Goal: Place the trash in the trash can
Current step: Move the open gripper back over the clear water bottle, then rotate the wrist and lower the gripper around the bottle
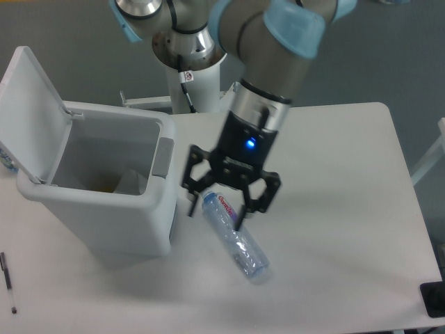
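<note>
The clear crinkled plastic bottle (236,240) lies slanted on the white table, its red-blue label end up-left and its other end toward the front right. My gripper (215,214) hangs over the label end with its fingers spread on either side of the bottle; it looks open, not clamped. The pale grey trash can (104,216) stands just left of the gripper with its lid (31,104) swung up and back. A pale shape (132,182) lies inside the can; I cannot tell what it is. I do not see the paper slip on the table.
A thin black pen (7,278) lies at the front left edge of the table (334,174). A dark object (434,299) sits at the front right corner. The robot base (191,76) stands behind the can.
</note>
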Robot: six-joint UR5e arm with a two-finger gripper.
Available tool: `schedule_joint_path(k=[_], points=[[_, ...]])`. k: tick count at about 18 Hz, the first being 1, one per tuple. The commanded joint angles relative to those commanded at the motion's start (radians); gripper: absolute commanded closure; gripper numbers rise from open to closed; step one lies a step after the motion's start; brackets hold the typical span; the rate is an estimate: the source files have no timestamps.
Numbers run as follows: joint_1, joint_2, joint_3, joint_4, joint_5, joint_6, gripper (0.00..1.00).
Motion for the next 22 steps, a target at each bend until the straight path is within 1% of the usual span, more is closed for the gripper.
schedule_joint_path(k=[3,5,7,9,11,12,14,16,18,21,22], points=[[0.0,-0.043,0.015,-0.057,0.041,-0.04,0.16],[-0.002,-0.078,0.032,-0.089,0.095,-0.06,0.16],[-0.002,-0.115,0.06,-0.141,0.144,-0.078,0.16],[-0.003,-0.164,0.089,-0.204,0.21,-0.083,0.16],[-0.012,-0.201,0.118,-0.27,0.285,-0.113,0.16],[-0.023,-0.218,0.138,-0.293,0.301,-0.135,0.16],[-0.038,-0.253,0.179,-0.304,0.305,-0.178,0.16],[-0.04,-0.272,0.202,-0.31,0.315,-0.202,0.16],[-0.055,-0.298,0.221,-0.315,0.339,-0.227,0.16],[-0.081,-0.354,0.279,-0.316,0.391,-0.313,0.16],[-0.086,-0.37,0.29,-0.316,0.404,-0.331,0.16]])
